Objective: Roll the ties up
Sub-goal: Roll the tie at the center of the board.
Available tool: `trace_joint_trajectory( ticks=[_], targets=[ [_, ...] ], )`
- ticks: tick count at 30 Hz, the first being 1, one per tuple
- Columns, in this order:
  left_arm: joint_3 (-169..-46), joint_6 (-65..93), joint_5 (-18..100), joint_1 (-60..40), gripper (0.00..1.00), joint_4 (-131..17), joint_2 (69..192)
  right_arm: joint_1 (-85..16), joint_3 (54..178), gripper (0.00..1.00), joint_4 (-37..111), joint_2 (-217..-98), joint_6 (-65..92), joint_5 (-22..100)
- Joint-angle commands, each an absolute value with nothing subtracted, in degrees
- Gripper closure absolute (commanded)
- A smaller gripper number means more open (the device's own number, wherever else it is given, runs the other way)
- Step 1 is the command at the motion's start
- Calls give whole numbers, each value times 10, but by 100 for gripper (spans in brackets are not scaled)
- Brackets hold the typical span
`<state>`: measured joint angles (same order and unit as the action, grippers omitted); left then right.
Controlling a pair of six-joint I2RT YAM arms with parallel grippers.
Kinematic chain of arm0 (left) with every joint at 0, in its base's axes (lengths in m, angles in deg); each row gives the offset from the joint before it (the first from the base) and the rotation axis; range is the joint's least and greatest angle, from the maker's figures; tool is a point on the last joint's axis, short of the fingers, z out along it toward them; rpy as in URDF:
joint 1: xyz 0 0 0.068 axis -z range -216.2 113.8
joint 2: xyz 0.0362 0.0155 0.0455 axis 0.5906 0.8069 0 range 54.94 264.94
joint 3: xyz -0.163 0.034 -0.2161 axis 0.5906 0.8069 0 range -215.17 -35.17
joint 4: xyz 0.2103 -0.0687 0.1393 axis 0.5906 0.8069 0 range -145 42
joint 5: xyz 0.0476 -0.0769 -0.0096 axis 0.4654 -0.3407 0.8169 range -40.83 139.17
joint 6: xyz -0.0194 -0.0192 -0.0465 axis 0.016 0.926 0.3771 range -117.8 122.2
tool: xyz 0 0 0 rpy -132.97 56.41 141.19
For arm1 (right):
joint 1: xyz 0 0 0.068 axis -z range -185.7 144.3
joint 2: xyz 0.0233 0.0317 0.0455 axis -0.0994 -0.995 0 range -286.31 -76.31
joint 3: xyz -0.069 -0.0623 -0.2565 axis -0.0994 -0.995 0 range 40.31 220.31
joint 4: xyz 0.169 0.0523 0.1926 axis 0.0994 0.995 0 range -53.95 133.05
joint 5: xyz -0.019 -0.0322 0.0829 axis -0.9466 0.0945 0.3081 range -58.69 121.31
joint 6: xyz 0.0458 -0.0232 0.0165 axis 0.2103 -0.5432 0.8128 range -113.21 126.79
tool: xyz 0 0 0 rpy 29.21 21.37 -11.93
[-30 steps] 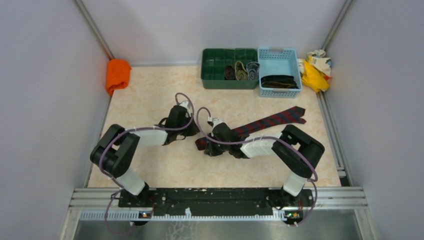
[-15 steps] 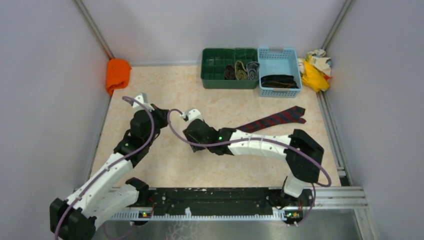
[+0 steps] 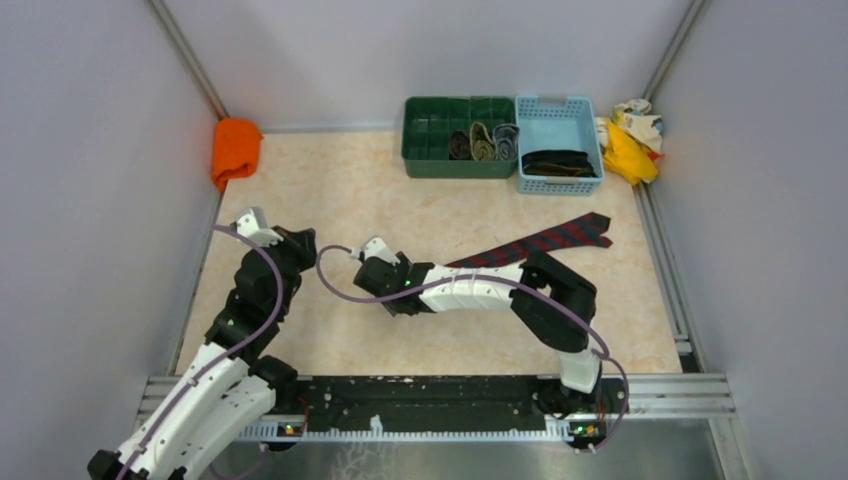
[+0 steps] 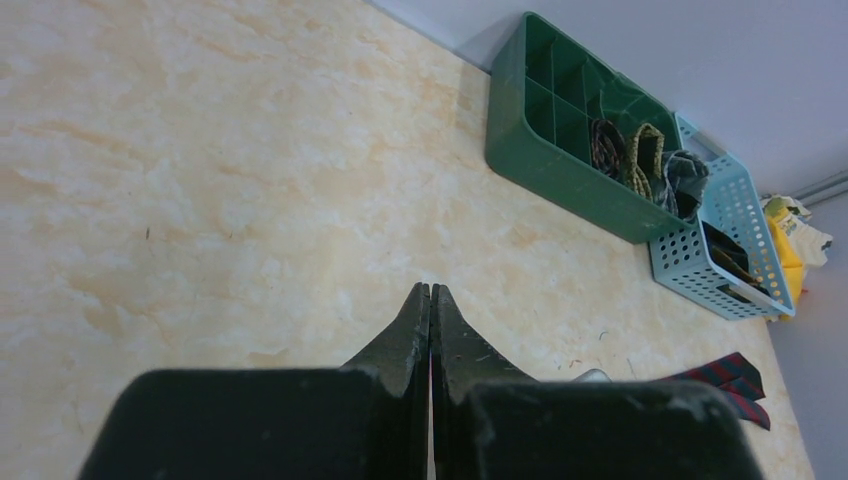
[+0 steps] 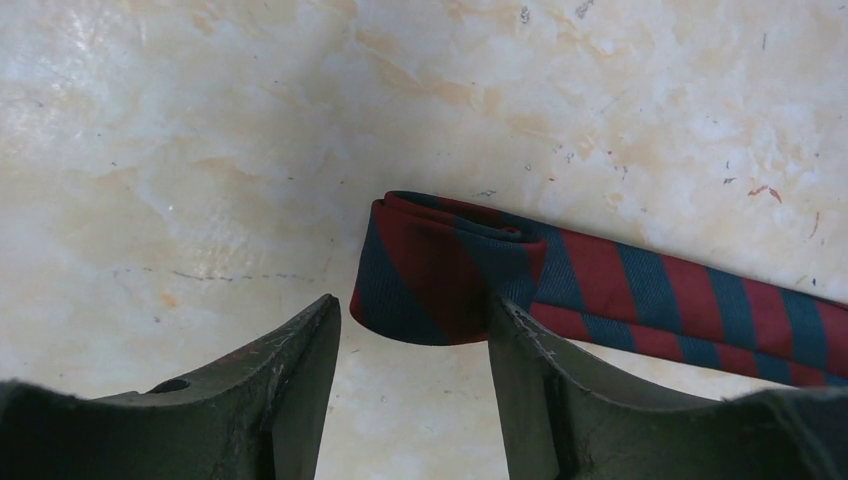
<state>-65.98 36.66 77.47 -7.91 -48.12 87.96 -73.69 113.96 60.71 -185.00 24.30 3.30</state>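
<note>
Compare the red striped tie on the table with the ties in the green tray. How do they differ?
The red striped tie lies stretched out, only one end folded over; the tray ties are rolled into coils. The red striped tie is red and navy; the tray ties are brown, olive and grey. All are fabric neckties.

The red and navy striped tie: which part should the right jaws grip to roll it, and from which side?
Probably the folded end of the tie, from straight above. It is the thickest, layered part, with a rounded edge, lying flat on the table. The open jaws bracket it lengthwise, so closing would pinch the fold. The rest lies thin and flat.
</note>
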Motion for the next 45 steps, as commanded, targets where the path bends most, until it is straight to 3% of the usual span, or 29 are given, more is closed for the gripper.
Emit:
trace_joint_trajectory(
  ticks=[1, 11, 14, 16, 20, 31, 38, 45],
  targets=[
    [-658, 360, 786, -79, 100, -466, 876, -738, 1178, 44, 611, -1868, 237, 0],
    [-652, 356, 782, -79, 100, -475, 882, -727, 1186, 46, 626, -1903, 272, -10],
    [-652, 356, 780, -79, 100, -477, 885, -720, 1175, 51, 627, -1898, 288, -9],
    [-653, 356, 780, -79, 100, -479, 886, -713, 1163, 65, 623, -1890, 303, -4],
    [-652, 357, 779, -78, 100, -486, 894, -695, 1127, 69, 590, -1857, 337, 18],
    [-653, 357, 767, -78, 100, -509, 917, -590, 954, 72, 351, -1727, 380, 336],
    [-676, 362, 721, -78, 100, -533, 990, -544, 909, 75, 221, -1733, 437, 519],
    [-677, 360, 697, -78, 100, -559, 1029, -524, 876, 76, 102, -1768, 494, 615]
  ],
)
